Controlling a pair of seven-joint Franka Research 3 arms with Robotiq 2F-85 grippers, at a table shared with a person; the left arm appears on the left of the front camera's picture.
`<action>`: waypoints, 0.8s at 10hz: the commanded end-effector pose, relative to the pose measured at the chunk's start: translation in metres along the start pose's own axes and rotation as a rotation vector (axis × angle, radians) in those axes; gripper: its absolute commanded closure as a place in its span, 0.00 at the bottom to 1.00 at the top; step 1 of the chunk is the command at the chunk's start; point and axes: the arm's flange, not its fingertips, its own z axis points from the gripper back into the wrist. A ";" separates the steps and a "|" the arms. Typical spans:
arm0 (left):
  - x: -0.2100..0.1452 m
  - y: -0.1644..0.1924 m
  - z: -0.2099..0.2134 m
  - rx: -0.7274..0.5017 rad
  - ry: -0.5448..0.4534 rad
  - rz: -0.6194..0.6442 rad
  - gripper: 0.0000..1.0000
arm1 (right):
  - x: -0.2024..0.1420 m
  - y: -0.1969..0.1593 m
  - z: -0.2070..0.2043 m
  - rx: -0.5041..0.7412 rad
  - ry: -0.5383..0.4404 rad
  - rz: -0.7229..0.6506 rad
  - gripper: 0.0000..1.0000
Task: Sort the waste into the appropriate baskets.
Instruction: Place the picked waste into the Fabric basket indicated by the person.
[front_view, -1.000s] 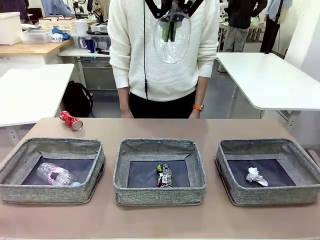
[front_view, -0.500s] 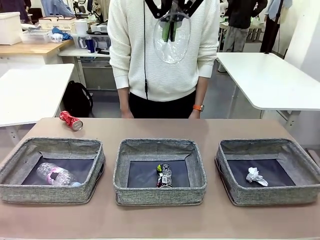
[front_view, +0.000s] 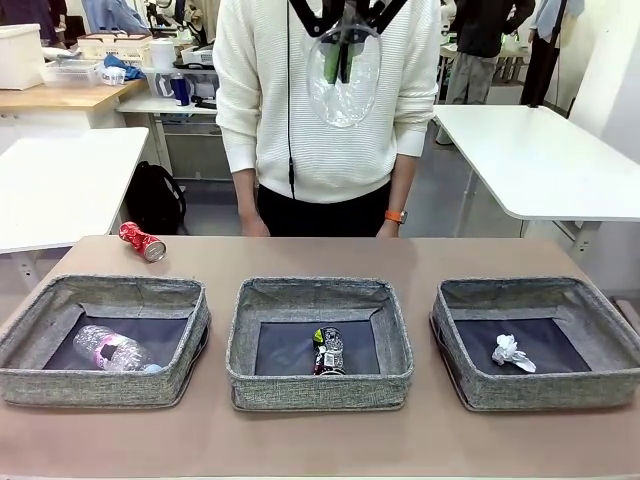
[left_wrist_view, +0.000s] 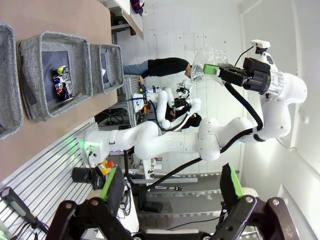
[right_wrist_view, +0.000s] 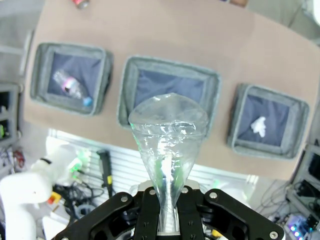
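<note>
High above the middle of the table, my right gripper (front_view: 338, 60) is shut on a crushed clear plastic cup (front_view: 343, 90); its wrist view looks down through the cup (right_wrist_view: 167, 145) pinched in the gripper (right_wrist_view: 168, 200). Three grey baskets sit in a row. The left one (front_view: 100, 385) holds a clear bottle (front_view: 115, 350). In the middle one (front_view: 320, 385) lies a dark can (front_view: 328, 350), and the right one (front_view: 540, 390) has a white paper wad (front_view: 512, 352). A red can (front_view: 142, 241) lies on the table's far left. My left gripper (left_wrist_view: 170, 200) is open with nothing in it, well off the table.
A person in a white sweater (front_view: 320, 120) stands at the far edge, hands down behind the table. The brown tabletop (front_view: 420, 255) is bare between the baskets and the person. From the left wrist view, the right arm (left_wrist_view: 270, 95) reaches up with the cup (left_wrist_view: 207, 60).
</note>
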 end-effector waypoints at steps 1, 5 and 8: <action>0.000 -0.006 -0.002 -0.020 0.000 0.001 0.00 | -0.002 -0.001 0.000 0.000 -0.007 -0.009 0.93; 0.000 -0.006 -0.002 -0.020 0.000 0.001 0.00 | -0.002 -0.001 0.000 0.000 -0.007 -0.009 0.93; 0.000 -0.006 -0.002 -0.020 0.000 0.001 0.00 | -0.002 -0.001 0.000 0.000 -0.007 -0.009 0.93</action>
